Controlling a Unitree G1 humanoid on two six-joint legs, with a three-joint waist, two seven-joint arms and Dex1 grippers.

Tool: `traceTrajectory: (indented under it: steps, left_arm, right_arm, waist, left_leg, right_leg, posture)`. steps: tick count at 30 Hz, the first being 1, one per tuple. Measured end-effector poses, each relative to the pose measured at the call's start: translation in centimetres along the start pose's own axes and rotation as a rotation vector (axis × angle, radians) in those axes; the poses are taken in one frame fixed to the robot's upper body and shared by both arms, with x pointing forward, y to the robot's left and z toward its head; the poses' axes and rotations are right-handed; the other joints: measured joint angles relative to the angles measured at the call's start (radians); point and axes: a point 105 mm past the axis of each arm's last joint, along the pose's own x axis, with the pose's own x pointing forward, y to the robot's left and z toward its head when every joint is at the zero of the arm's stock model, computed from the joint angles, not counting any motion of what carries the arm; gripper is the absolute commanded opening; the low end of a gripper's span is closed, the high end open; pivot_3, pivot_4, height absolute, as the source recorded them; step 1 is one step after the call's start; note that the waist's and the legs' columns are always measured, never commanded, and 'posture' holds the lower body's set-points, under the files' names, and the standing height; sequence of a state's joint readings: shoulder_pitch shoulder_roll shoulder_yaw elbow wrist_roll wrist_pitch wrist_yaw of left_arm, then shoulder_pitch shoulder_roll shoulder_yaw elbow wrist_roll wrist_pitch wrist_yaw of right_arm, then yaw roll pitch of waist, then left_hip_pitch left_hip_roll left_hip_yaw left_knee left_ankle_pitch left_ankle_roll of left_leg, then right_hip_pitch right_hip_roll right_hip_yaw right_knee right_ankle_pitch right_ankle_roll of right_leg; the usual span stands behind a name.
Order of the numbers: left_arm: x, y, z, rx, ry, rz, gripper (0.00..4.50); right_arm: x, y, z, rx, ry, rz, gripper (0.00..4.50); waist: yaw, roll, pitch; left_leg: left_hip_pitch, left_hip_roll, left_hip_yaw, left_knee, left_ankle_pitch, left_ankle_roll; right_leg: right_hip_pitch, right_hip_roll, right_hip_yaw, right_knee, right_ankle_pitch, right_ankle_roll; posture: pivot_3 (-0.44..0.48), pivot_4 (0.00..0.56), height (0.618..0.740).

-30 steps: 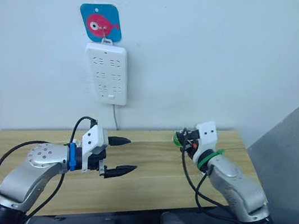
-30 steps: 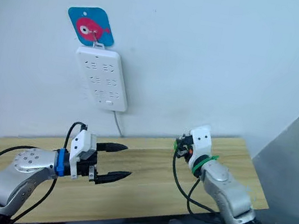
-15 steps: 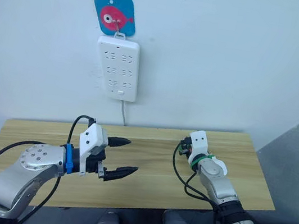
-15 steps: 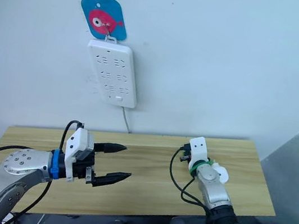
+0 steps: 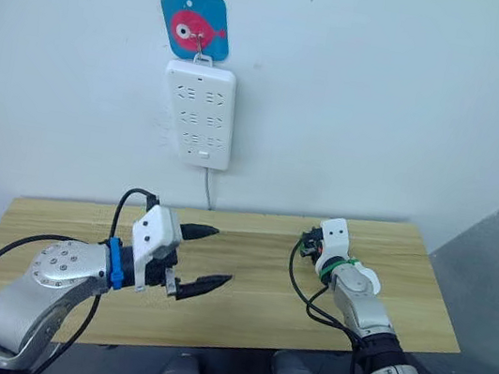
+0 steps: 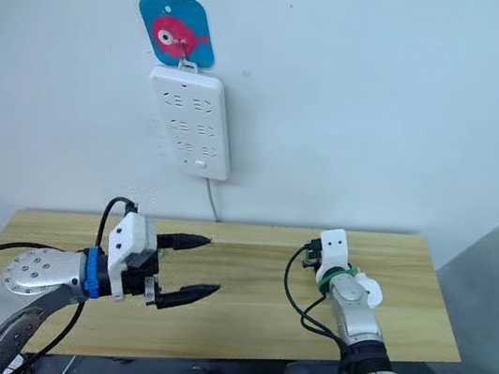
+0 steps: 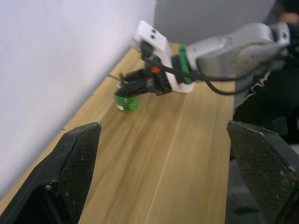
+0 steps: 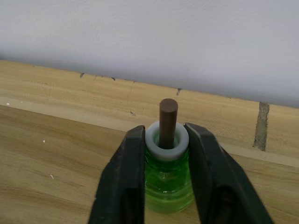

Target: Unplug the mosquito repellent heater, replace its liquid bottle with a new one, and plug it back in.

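right gripper point(image 8: 164, 154): jaws pinch green liquid bottle point(image 8: 167, 179) at neck, brown wick point(image 8: 167, 122) upright between them | left gripper point(image 5: 202, 257): jaws spread, nothing between, above table point(image 5: 241, 300)

One green bottle point(image 8: 167, 184), one power strip point(image 5: 198, 113), one table point(image 5: 253, 283).

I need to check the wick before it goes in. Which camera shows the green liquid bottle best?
The right wrist view: the green bottle sits close up between the right gripper jaws, brown wick upright. The left wrist view shows it small on the table; the eye views barely show it.
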State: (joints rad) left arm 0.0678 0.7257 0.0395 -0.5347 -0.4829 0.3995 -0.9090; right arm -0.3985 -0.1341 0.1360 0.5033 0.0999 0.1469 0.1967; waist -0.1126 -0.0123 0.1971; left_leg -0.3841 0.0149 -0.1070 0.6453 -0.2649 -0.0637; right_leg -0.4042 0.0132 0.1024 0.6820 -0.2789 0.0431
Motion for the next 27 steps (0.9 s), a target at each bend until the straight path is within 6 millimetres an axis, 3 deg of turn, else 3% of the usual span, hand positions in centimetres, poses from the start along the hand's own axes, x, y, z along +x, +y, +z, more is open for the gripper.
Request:
traceTrajectory:
  steps: [6,11,17,21,27]
  left_arm:
    - [0.1,0.0,-0.1,-0.008,0.008,-0.004,4.50]
    - [0.3,0.1,-0.2,-0.062,-0.009,0.014,4.50]
    - [-0.5,1.3,-1.4,-0.073,0.035,0.139,4.50]
    - [-1.9,1.6,-3.2,-0.098,0.084,0.221,4.50]
    - [-5.5,2.7,-6.6,-0.093,0.192,0.413,4.50]
  right_arm:
    - [-0.6,0.1,-0.5,0.017,0.004,-0.008,4.48]
    - [-2.2,-0.6,2.2,0.000,-0.114,-0.034,4.48]
    - [-5.9,-0.2,6.3,-0.116,-0.252,0.048,4.48]
    - [-8.0,2.2,9.0,-0.238,-0.306,0.237,4.48]
    - [-11.1,6.2,10.8,-0.415,-0.296,0.583,4.48]
  waist:
    - [0.000,0.000,0.000]
    - [0.000,0.000,-0.001]
    - [-0.003,0.000,-0.003]
    - [-0.002,-0.001,-0.003]
    - [0.000,-0.001,-0.003]
  left_leg:
    - [0.000,0.000,0.000,0.000,0.000,0.000]
    - [0.000,0.000,0.000,0.000,0.000,0.000]
    - [0.000,0.000,0.000,0.000,0.000,0.000]
    - [0.000,0.000,0.000,0.000,0.000,0.000]
    - [0.000,0.000,0.000,0.001,0.000,0.000]
  right_leg:
    - [0.000,0.000,0.000,0.000,0.000,0.000]
    - [0.000,0.000,0.000,0.000,0.000,0.000]
    - [0.000,-0.001,0.000,0.000,0.000,0.000]
    - [0.000,0.000,-0.001,0.000,0.000,0.000]
    - [0.000,-0.001,0.000,-0.001,-0.002,0.004]
  posture:
    - [-0.070,0.160,0.734]
    - [-0.081,0.137,0.734]
    - [-0.095,0.135,0.734]
    - [-0.095,0.148,0.734]
    - [-0.076,0.166,0.734]
